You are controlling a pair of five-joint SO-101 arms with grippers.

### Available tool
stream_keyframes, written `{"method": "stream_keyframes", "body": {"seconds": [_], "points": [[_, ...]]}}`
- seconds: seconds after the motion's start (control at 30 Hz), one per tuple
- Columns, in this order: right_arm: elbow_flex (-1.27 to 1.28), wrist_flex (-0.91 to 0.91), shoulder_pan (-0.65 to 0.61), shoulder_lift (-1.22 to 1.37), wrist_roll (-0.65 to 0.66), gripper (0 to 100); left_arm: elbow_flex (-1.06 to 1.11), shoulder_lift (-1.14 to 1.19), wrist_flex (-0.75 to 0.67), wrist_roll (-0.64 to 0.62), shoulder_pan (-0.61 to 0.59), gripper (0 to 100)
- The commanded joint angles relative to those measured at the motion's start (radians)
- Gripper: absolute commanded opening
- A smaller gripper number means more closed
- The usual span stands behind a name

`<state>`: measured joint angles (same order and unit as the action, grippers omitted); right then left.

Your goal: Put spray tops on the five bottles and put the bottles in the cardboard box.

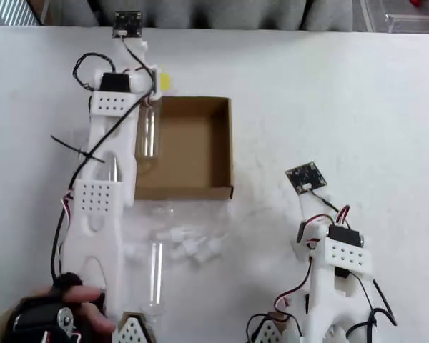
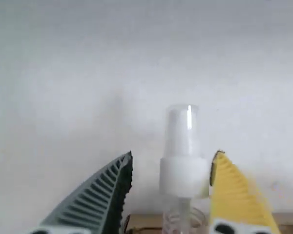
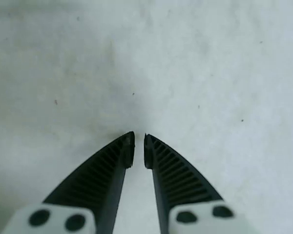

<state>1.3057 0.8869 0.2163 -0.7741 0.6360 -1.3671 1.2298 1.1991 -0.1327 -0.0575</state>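
Nearest, the right gripper (image 3: 139, 146) hovers over the bare table (image 3: 210, 58), its jaws all but closed on nothing. A loose bottle (image 1: 156, 275) and spray tops (image 1: 189, 244) lie before the cardboard box (image 1: 193, 150). Farther off, the left gripper (image 2: 173, 156) stands open around a capped bottle (image 2: 180, 131) (the yellow finger (image 2: 232, 195) touches its collar) along the box's left wall.

Bright, even light from overhead floods the table (image 1: 357, 107), which in the high view is washed almost to plain white; shadows there are faint and soft-edged. A clear bottle (image 1: 156, 275) and the white spray tops (image 1: 189, 243) half vanish in that brightness. The cardboard box (image 1: 193, 146) is evenly lit inside. In the left wrist view a thin vertical glint runs down the clear cap (image 2: 185, 124). In the right wrist view the table is dimmer, with a soft grey shadow just ahead of the right jaws
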Motion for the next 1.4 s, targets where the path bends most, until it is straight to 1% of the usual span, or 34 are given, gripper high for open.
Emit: {"method": "stream_keyframes", "body": {"seconds": [0.0,0.03,0.07,0.13,0.17,0.27,0.43,0.57,0.7,0.73,0.93,1.27,1.3,1.37], "points": [[-0.005,-0.01,-0.008,-0.012,0.008,1.6,-0.012,-0.027,-0.072,0.002,0.013,8],[-0.005,-0.01,-0.01,-0.012,0.008,1.6,-0.015,-0.027,-0.078,0.002,0.013,3],[-0.005,-0.012,-0.01,-0.012,0.006,1.6,-0.015,-0.027,-0.083,0.0,0.013,1],[-0.005,-0.013,-0.01,-0.012,0.003,1.6,-0.017,-0.027,-0.08,0.0,0.013,5],[-0.005,-0.013,-0.01,-0.012,0.003,1.6,-0.017,-0.027,-0.08,0.0,0.013,5],[-0.005,-0.013,-0.01,-0.012,0.0,1.6,-0.017,-0.036,-0.08,-0.002,0.013,2],[-0.005,-0.015,-0.01,-0.012,0.0,1.6,-0.023,-0.047,-0.075,-0.002,0.012,2],[-0.005,-0.024,-0.008,-0.012,-0.002,1.6,-0.107,-0.073,0.041,-0.002,0.012,2],[-0.005,-0.025,-0.007,-0.012,-0.002,1.6,-0.299,-0.067,0.181,-0.002,0.027,2],[-0.005,-0.027,-0.007,-0.012,-0.002,1.6,-0.316,-0.074,0.213,-0.002,0.03,2],[-0.005,-0.027,-0.002,-0.012,-0.002,1.6,-0.305,-0.133,0.316,-0.002,0.054,2],[-0.005,-0.028,-0.002,-0.012,-0.002,1.6,-0.305,-0.234,0.509,-0.002,0.059,2],[-0.005,-0.028,-0.002,-0.012,-0.002,1.6,-0.305,-0.239,0.523,-0.012,0.059,2],[-0.005,-0.028,-0.002,-0.012,-0.002,1.6,-0.305,-0.242,0.537,-0.072,0.061,2]]}}
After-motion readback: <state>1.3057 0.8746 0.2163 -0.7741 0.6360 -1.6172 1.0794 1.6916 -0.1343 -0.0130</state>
